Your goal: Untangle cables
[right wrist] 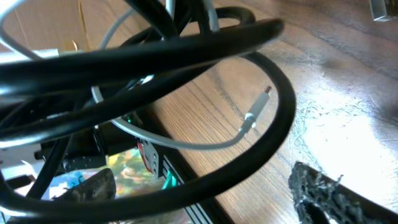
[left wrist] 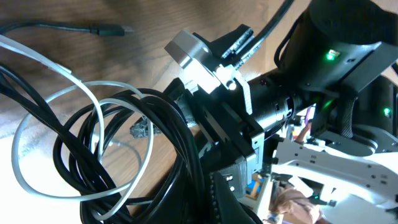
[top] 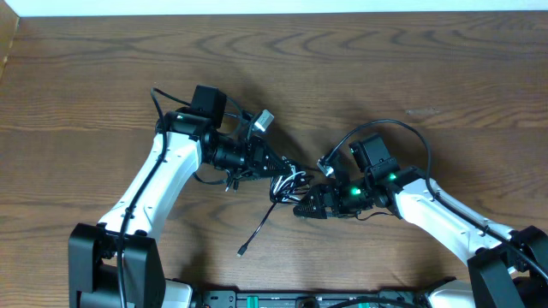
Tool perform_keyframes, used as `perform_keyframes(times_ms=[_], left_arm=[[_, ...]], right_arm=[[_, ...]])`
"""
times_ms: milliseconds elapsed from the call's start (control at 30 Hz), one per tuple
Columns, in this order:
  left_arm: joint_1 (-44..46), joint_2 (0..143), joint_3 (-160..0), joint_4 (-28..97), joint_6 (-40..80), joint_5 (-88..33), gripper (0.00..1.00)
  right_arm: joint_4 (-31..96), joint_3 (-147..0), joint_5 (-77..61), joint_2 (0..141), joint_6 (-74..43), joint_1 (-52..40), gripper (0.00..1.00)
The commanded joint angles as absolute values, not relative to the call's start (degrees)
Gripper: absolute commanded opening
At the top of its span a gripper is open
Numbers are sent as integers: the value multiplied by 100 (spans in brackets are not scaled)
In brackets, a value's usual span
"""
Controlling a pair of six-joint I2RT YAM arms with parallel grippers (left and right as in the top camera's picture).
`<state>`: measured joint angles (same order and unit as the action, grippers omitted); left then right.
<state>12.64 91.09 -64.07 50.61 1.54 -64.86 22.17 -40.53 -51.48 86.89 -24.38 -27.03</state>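
Observation:
A knot of black and white cables (top: 289, 182) lies at mid-table between the two arms. My left gripper (top: 276, 169) reaches into it from the left. In the left wrist view the black cable bundle (left wrist: 168, 124) runs straight into my left gripper (left wrist: 214, 202), which is shut on it, and a white cable (left wrist: 81, 87) loops around the bundle. My right gripper (top: 300, 209) sits just below the knot. Its fingers (right wrist: 329, 193) stand apart, and a thick black cable loop (right wrist: 273, 143) passes between them. A white cable's plug (right wrist: 258, 106) hangs free above the wood.
One black cable end (top: 244, 250) trails toward the front edge. Another black plug (left wrist: 109, 29) lies flat on the wood. The right arm's wrist camera (left wrist: 199, 56) is close in front of the left gripper. The table's front edge (right wrist: 186, 174) is near.

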Motion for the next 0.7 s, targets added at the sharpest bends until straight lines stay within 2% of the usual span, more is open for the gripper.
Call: perform_keyframes(times_ms=[0,667], left_arm=[[1260,9065,-6396,5078,-349,-6709,8],[1260,9065,-6396,5262,-429,-6709,8]], right_arm=[[2206,-4036,-5155,8689,-2370,-2783,85],[2206,-4036,-5113,8689,-2366,-2781,81]])
